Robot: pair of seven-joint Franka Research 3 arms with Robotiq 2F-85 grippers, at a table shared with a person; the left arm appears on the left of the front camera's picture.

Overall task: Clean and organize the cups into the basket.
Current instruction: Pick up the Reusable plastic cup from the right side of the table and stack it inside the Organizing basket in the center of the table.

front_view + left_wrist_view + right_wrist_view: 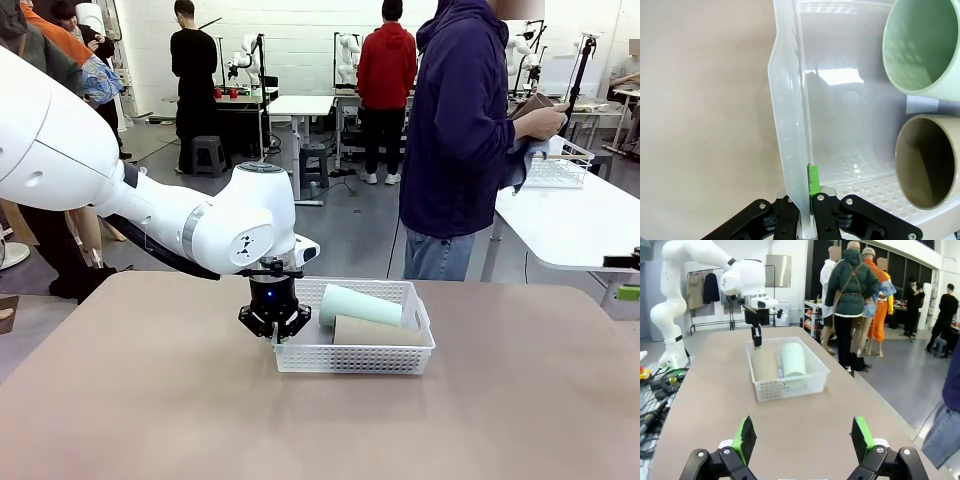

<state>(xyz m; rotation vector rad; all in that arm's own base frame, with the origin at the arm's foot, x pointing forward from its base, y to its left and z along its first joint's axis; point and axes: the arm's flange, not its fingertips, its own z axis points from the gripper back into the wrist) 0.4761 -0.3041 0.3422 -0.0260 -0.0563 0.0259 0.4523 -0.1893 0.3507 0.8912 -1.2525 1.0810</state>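
The white lattice basket (pixel 352 352) sits mid-table with a pale green cup (pixel 360 305) and a tan cup (pixel 378 332) lying on their sides inside. My left gripper (pixel 274 327) is shut on the basket's left end wall; in the left wrist view its fingers (pixel 813 181) pinch that wall (pixel 790 130), with the green cup (pixel 922 47) and tan cup (pixel 927 167) mouths to the right. In the right wrist view my right gripper (pixel 802 437) hangs open over bare table, well short of the basket (pixel 786 367). A person holds another tan cup (pixel 532 106) with a cloth.
The person (pixel 455 140) stands at the table's far right side. Beside them a white side table (pixel 575 220) carries a wire-mesh basket (pixel 560 165). Brown tabletop (pixel 150 400) lies open around the basket.
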